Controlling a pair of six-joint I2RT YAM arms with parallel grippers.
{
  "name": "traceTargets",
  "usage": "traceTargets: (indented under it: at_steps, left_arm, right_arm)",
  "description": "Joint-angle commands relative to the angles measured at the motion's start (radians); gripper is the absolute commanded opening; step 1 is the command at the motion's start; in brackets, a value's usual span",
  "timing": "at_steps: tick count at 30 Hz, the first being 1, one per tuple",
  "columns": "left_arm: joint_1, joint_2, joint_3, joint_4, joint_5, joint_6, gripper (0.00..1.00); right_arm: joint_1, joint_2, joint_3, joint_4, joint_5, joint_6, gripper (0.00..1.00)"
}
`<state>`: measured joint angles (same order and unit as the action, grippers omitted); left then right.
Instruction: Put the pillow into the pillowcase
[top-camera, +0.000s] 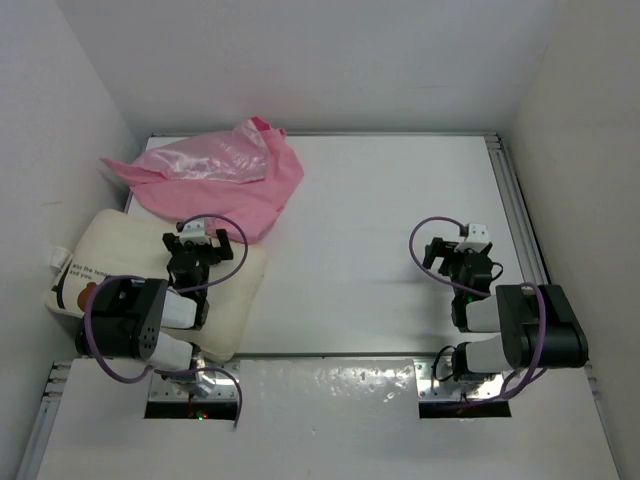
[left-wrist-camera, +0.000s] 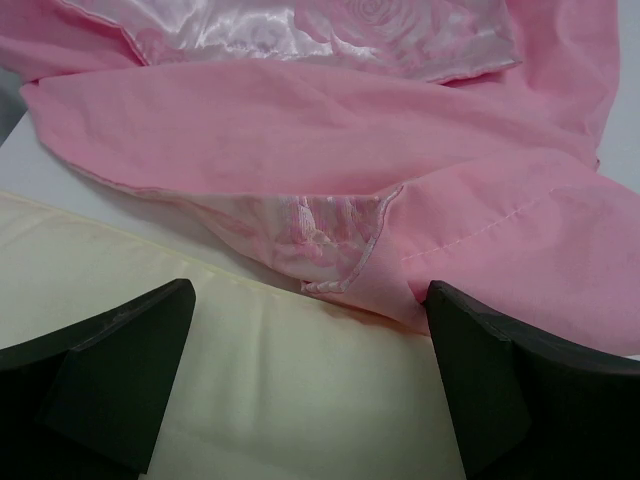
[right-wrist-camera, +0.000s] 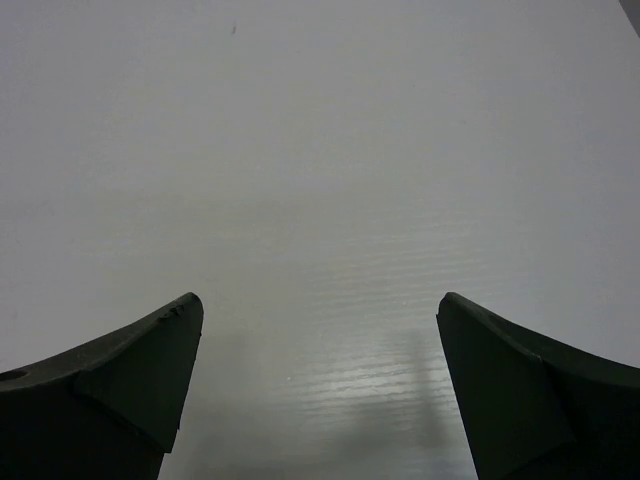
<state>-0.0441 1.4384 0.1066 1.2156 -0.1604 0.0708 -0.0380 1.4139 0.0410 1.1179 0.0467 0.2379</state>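
Near the left edge of the table (top-camera: 380, 220), close to the front, lies the pillow (top-camera: 115, 245). It is cream and puffy. On its left end you can see a bit of brown picture and some small black words. A little white tag sticks out at its left corner. The pillow is lying out in the open, not inside anything.

Just behind it, toward the back left corner, sits the pillowcase (top-camera: 220, 175). It is pink and shiny and loosely spread out with some folds. In the left wrist view, a rose shape shows in the shiny cloth. The front edge of the pink cloth lies over the back edge of the cream pillow, so the two touch.

Over the back part of the pillow is the left gripper (left-wrist-camera: 308, 300). Its two dark fingers are spread wide apart and have nothing between them. They point at the spot where pink cloth meets pillow.

Far off on the right side of the table is the right gripper (right-wrist-camera: 320, 300). Its fingers are spread wide too, with only bare white table under them.
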Motion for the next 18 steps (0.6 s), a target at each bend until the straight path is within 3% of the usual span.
traceTargets:
  at_steps: [1, 2, 3, 4, 6, 7, 8, 9, 10, 12, 13, 17, 18]
  left_arm:
    - [0.012, -0.001, 0.022, 0.065, 0.013, -0.008, 1.0]
    - [0.012, -0.001, 0.021, 0.068, 0.013, -0.006, 1.0]
    - [0.01, -0.001, 0.021, 0.071, 0.016, -0.005, 1.0]
    - [0.01, -0.001, 0.019, 0.073, 0.024, -0.005, 1.0]
    - [0.015, -0.031, 0.04, 0.04, 0.092, 0.035, 1.0]
    - [0.019, -0.136, 0.068, -0.046, 0.155, 0.053, 1.0]
    - [0.023, -0.192, 0.117, -0.303, 0.194, 0.076, 1.0]
    - [0.023, -0.235, 0.269, -0.456, 0.317, 0.162, 1.0]
    - [0.017, -0.262, 0.36, -0.757, 0.396, 0.395, 1.0]
    - [0.01, -0.25, 0.604, -0.991, 0.443, 0.532, 1.0]
    - [0.007, -0.246, 0.654, -1.077, 0.414, 0.559, 1.0]
    - [0.006, -0.324, 0.676, -1.042, 0.259, 0.65, 1.0]
    - [0.004, -0.357, 0.664, -1.05, 0.257, 0.72, 1.0]
  right_arm:
    - [0.0, -0.047, -0.046, -0.033, -0.043, -0.049, 0.99]
    - [0.006, -0.099, 0.035, -0.12, -0.112, -0.067, 0.99]
    - [0.016, -0.124, 0.084, -0.213, -0.122, -0.081, 0.99]
    - [0.027, -0.148, 0.144, -0.438, -0.12, -0.104, 0.99]
    - [0.082, -0.176, 0.34, -0.634, -0.107, -0.178, 0.99]
    - [0.104, -0.194, 0.412, -0.797, -0.099, -0.296, 0.99]
    - [0.149, -0.199, 0.547, -0.873, -0.087, -0.357, 0.99]
    - [0.176, -0.196, 0.61, -0.995, -0.076, -0.476, 0.99]
    - [0.223, -0.187, 0.737, -1.05, -0.05, -0.541, 0.99]
    - [0.274, -0.133, 0.85, -1.148, 0.01, -0.688, 0.99]
    - [0.294, -0.107, 0.897, -1.15, 0.046, -0.719, 0.99]
    - [0.389, 0.037, 1.128, -1.052, 0.296, -0.617, 0.99]
    - [0.395, 0.063, 1.158, -1.016, 0.364, -0.441, 0.99]
